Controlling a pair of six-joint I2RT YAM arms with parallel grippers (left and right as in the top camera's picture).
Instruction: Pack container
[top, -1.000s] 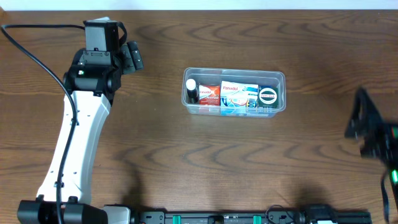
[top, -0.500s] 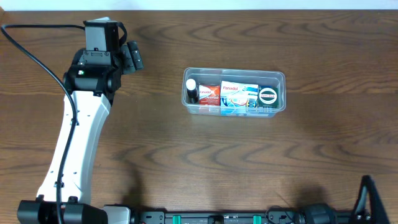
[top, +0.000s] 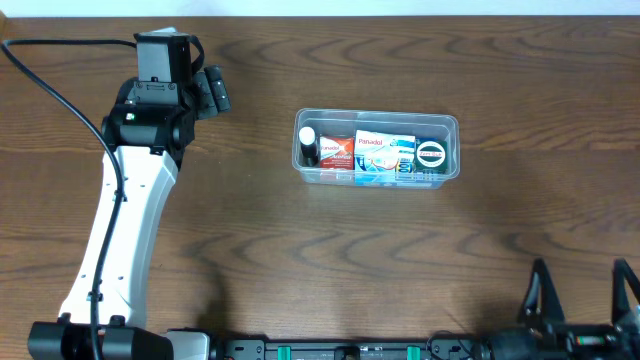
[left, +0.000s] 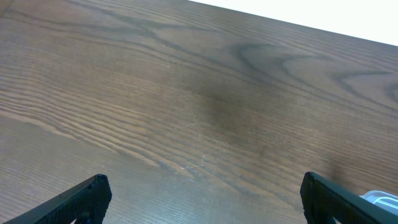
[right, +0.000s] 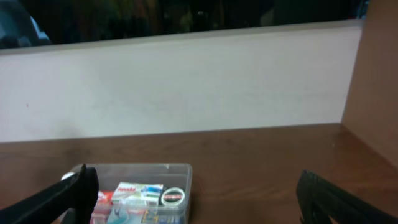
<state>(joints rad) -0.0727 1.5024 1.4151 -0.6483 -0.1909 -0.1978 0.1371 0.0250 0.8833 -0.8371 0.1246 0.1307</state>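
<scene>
Container (top: 376, 120) has not shifted: it lies in the middle of the worktop (top: 400, 250), holding a white-capped bottle (top: 309, 145), a red Panadol box (top: 335, 152), a blue Panadol box (top: 385, 150) and a round dark-lidded item (top: 432, 153). Nearest you, your right hand (top: 580, 275) has pulled back from the right edge to the near edge, fingers spread wide and gripping nothing, well apart from the container. Farther off, at the far left, your left hand (top: 212, 92) is where it was, fingers spread above the wood, holding nothing.
</scene>
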